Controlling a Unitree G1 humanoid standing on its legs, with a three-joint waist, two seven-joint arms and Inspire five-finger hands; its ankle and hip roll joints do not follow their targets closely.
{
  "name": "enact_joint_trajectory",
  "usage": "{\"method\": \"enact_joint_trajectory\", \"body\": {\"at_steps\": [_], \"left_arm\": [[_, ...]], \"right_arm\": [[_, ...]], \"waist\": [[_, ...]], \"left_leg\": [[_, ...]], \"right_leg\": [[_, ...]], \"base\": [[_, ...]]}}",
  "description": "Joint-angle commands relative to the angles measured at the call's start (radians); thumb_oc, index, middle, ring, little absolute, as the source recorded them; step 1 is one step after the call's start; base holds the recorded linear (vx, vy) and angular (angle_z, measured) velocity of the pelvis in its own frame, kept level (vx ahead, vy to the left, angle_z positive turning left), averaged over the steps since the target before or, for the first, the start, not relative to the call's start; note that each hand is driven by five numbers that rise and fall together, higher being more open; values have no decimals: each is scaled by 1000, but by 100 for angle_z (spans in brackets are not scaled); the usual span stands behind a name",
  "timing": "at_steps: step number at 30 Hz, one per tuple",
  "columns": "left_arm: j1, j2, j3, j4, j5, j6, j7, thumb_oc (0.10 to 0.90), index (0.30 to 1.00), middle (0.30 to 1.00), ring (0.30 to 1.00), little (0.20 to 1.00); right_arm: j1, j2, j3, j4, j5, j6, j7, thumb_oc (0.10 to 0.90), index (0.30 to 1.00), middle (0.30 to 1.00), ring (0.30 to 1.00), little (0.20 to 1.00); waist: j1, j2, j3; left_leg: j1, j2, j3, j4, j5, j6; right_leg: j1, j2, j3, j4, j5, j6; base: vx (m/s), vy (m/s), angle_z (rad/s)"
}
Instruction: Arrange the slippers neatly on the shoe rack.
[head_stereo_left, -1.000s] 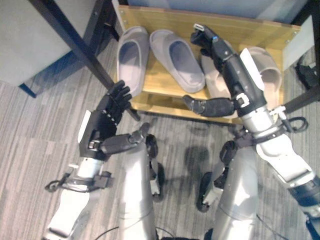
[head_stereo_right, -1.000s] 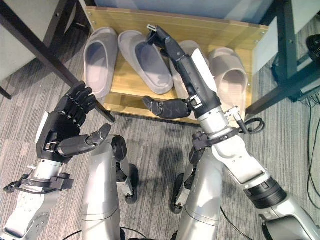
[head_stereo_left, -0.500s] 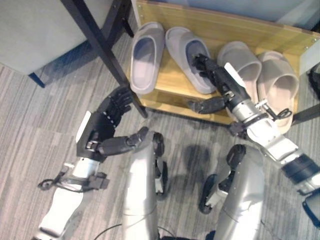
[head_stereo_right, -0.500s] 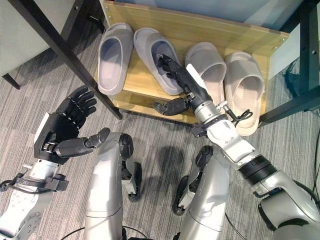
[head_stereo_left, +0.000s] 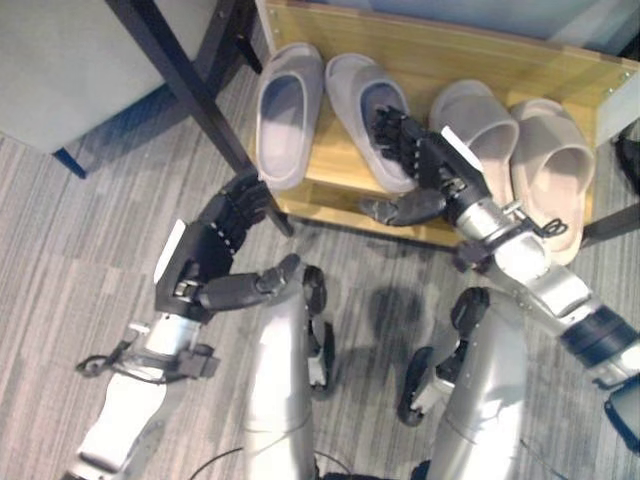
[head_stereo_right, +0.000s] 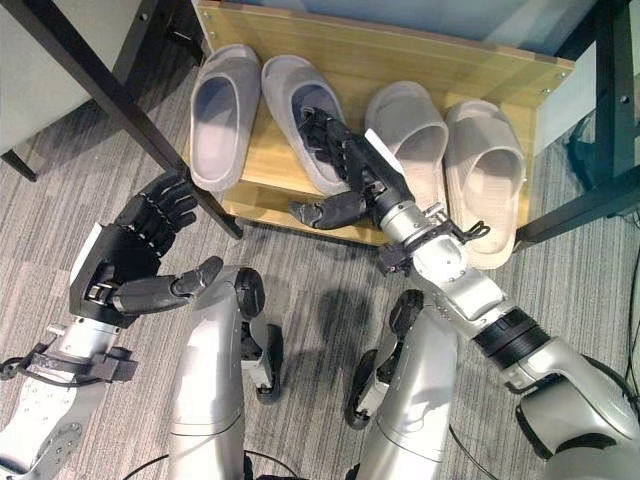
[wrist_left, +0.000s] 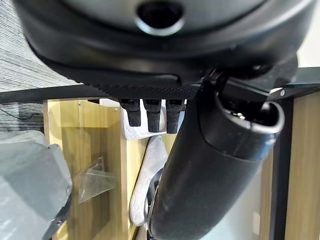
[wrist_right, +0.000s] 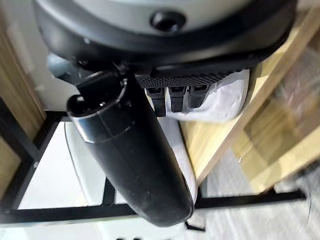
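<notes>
The right hand, fingers spread and holding nothing, rests over the slanted pale grey foam slipper on the wooden shoe rack. The slipper's toe angles away leftward. The left hand hangs open, farther off.

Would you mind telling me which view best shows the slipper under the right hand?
The right eye view: the grey slipper lies angled on the shoe rack, the right hand spread over its heel end. The left eye view matches, slightly offset. The wrist views show only pale slipper fragments past the fingers.
</notes>
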Motion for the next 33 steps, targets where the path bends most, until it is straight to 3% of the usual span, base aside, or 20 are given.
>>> {"method": "enact_joint_trajectory", "body": {"at_steps": [1, 7, 17, 24, 33], "left_arm": [[-42, 36, 13, -160, -27, -87, 2, 800, 900, 900, 900, 900], [-35, 37, 7, -168, -31, -82, 4, 800, 900, 900, 900, 900], [-26, 7, -21, -170, -31, -79, 8, 800, 900, 900, 900, 900], [1, -20, 23, -169, 13, -69, 10, 800, 900, 900, 900, 900], [9, -14, 56, -176, 41, -65, 12, 800, 900, 900, 900, 900]], "right_arm": [[-189, -32, -19, -92, 94, -89, 26, 800, 900, 900, 900, 900], [-229, 7, -1, -96, 198, -97, 48, 800, 900, 900, 900, 900], [-355, 105, 3, -16, 232, -133, 9, 800, 900, 900, 900, 900], [-233, -105, -82, -173, -11, -112, -45, 800, 900, 900, 900, 900], [-113, -204, -114, -219, -201, -54, -44, 800, 900, 900, 900, 900]], "waist": [[34, 27, -32], [38, 30, -32], [50, 43, -32], [18, 20, -32], [8, 20, -32]], "left_leg": [[16, 39, -264, -131, 35, -112], [16, 42, -261, -138, 39, -115], [16, 40, -261, -142, 46, -114], [16, 34, -260, -144, 47, -115], [16, 36, -262, -138, 36, -115]], "right_leg": [[-71, -8, 195, -143, 140, -41], [-71, -6, 201, -144, 144, -43], [-71, -3, 201, -145, 146, -43], [-71, -3, 205, -148, 143, -43], [-71, -8, 199, -146, 138, -44]], "base": [[0, 0, 0], [0, 0, 0], [-1, 9, 0], [-1, 6, 0], [0, 0, 0]]}}
